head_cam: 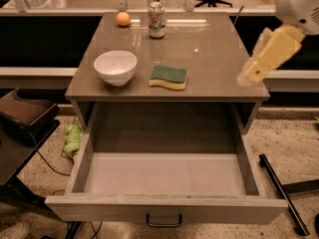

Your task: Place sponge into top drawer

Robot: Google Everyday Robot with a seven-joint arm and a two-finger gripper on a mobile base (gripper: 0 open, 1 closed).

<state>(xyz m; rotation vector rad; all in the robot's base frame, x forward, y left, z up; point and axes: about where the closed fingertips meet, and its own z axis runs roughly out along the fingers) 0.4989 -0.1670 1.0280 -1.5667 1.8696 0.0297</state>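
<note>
— Where's the sponge?
— On the smooth grey-brown tabletop, near its front edge, just right of the round white bowl. It lies green scouring side up over wavy yellow foam.
— And the gripper?
— By the table's right edge, well right of the sponge. It's spread open.
— The top drawer?
— Pulled out toward us, showing a bare pale grey floor.

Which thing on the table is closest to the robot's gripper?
The sponge, green over yellow. The gripper hangs at the right edge of the table; the white bowl, the can and the orange ball lie farther off.
</note>
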